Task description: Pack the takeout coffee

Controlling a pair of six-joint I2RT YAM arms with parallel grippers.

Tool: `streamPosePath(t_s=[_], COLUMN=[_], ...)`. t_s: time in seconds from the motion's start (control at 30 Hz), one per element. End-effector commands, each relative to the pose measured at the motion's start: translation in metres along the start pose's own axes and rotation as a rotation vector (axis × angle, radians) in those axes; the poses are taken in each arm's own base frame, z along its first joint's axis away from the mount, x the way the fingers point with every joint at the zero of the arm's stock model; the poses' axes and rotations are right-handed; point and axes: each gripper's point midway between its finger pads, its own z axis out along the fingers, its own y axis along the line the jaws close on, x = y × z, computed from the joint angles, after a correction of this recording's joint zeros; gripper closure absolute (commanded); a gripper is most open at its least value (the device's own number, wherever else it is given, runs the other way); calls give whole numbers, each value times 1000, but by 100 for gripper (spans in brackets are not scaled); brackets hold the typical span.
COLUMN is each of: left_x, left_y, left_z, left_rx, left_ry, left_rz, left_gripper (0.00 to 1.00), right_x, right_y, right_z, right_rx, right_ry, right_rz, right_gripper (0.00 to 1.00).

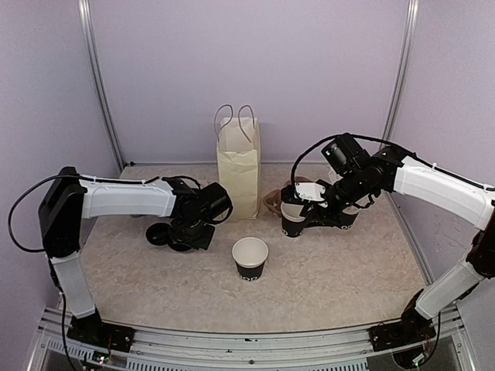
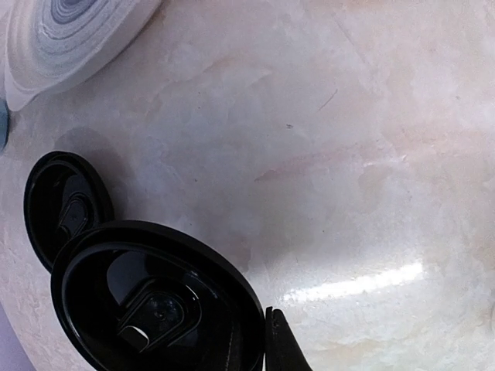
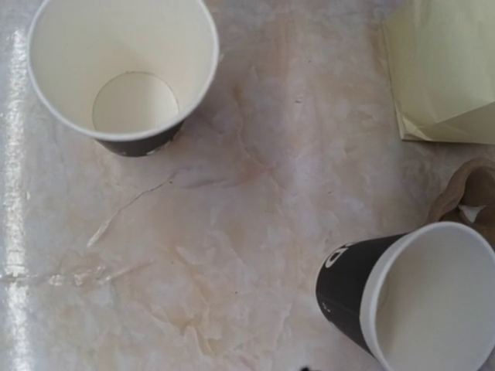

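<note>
Front black cup (image 1: 250,260) and right black cup (image 1: 292,222) upright, open-topped; black lids (image 1: 159,233) together at left.

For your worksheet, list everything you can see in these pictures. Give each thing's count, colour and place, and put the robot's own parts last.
cups: three, black with white insides, no lids on; one mid-table, the others further right
lids: two, black, side by side, left of the bag
bag: one, cream paper with handles, standing at the back centre
brown thing: one, just right of the bag; too unclear to name
white stack: one, beyond the lids
table: one, pale marbled
arms: two, white and black, one on each side
left hand: black, over the lids; grip unclear
right hand: black, at the right cups; grip unclear
</note>
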Motion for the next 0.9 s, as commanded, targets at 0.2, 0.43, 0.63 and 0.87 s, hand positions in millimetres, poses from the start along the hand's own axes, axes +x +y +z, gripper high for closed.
streamPosePath(t_s=[0.2,0.43,0.63,0.87], left_x=[-18,-63,-74,-69], left_y=[-50,-56,3,-12], left_z=[-94,-267,-330,-357], left_rx=[382,981,1282,1492], left_ry=[-166,-693,-921,-880], left_rz=[96,-18,-207,-120], left_gripper=[100,100,100,100], right_x=[-39,-123,-158,-181], right_y=[-26,-93,-63,-43], right_z=[-30,-137,-156,-135], right_rx=[59,153,-89,-271], right_ry=[-121,-516,-697,-754], right_rz=[69,265,248,213], right_gripper=[74,30,8,1])
